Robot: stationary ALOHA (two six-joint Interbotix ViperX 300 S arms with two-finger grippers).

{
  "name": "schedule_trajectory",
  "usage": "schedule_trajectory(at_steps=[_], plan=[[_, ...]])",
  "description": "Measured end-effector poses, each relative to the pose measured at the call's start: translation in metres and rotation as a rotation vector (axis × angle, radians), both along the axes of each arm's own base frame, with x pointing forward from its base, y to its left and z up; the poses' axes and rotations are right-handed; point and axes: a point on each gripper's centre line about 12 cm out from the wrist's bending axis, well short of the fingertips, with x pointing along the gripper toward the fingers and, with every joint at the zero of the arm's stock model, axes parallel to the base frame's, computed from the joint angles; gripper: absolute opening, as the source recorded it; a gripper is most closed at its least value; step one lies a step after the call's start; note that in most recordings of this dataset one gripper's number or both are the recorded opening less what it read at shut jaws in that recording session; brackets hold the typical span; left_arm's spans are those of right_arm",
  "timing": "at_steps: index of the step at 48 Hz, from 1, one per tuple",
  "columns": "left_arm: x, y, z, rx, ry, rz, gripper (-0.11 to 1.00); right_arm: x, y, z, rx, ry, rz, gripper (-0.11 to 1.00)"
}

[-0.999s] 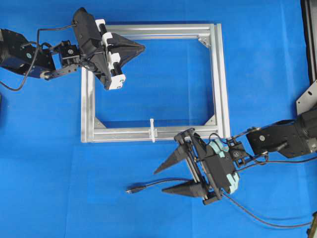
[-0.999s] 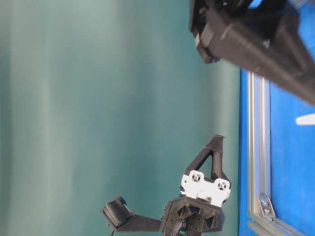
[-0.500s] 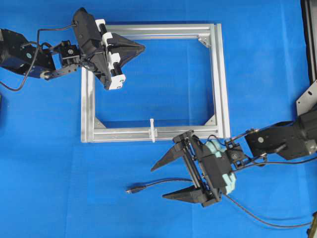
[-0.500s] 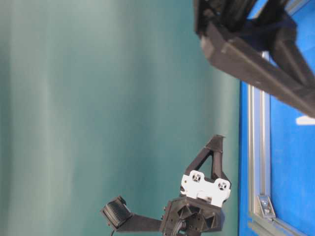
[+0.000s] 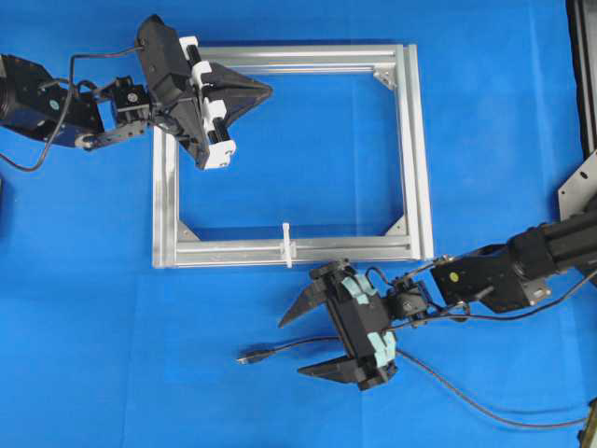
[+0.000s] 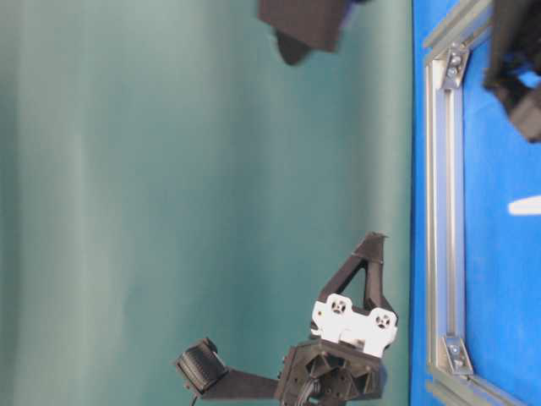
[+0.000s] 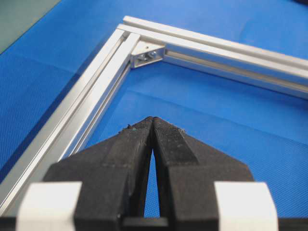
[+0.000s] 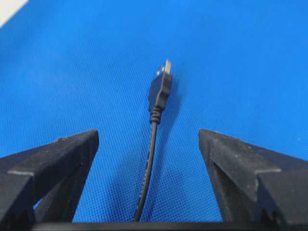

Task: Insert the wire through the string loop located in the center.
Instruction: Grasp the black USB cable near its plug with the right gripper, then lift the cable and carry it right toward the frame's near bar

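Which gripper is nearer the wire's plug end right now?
Right. The right gripper is open, its fingers straddling the wire just behind the plug. The left gripper is shut, far off over the frame's top-left corner.

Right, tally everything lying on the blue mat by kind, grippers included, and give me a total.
Aluminium frame: 1
White string loop: 1
Black wire: 1
Grippers: 2, the left gripper shut, the right gripper open
Total: 5
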Motion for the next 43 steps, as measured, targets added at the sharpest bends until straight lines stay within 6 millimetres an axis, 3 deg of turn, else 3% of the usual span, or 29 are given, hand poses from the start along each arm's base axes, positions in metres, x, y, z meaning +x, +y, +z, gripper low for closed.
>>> schedule_trajectory(at_steps=[26,29,37,43], plan=[[0.0,0.0,-0.001,-0.001,0.008,-0.001,0.0,0.008,0.002,-0.012,-0.017,0.055,-0.012,0.68],[0.0,0.0,0.0,-0.001,0.006,-0.001,0.0,0.008,0.001,-0.012,-0.017,0.057,-0.013,0.58],[0.0,0.0,0.0,-0.001,0.006,-0.001,0.0,0.008,0.002,-0.012,-0.017,0.056,-0.013,0.16],[0.0,0.0,-0.001,-0.001,0.008,0.001,0.0,0.008,0.001,-0.012,-0.018,0.057,-0.014,-0.02]])
